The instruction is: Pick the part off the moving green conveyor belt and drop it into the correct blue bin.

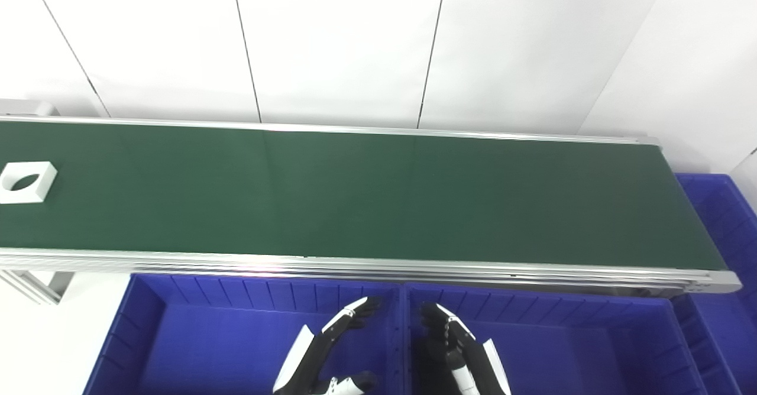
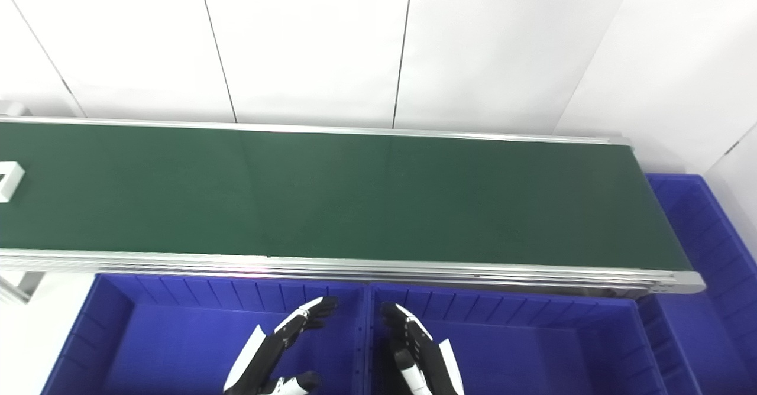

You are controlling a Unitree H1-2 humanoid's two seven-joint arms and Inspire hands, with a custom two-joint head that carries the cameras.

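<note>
A white square part [image 1: 25, 182] with a round hole lies at the far left end of the green conveyor belt [image 1: 366, 194]; in the right eye view only its edge [image 2: 10, 181] shows. My left hand [image 1: 331, 347] is open and empty, hovering over the left blue bin [image 1: 148, 324] near the divider. My right hand [image 1: 455, 347] is open and empty over the middle blue bin [image 1: 650, 336]. Both hands are well to the right of the part and below the belt's near rail.
A third blue bin [image 1: 718, 206] stands past the belt's right end. The belt's aluminium rail [image 1: 355, 263] runs between the bins and the belt. A white panelled wall rises behind. A metal leg [image 1: 35, 282] supports the belt at left.
</note>
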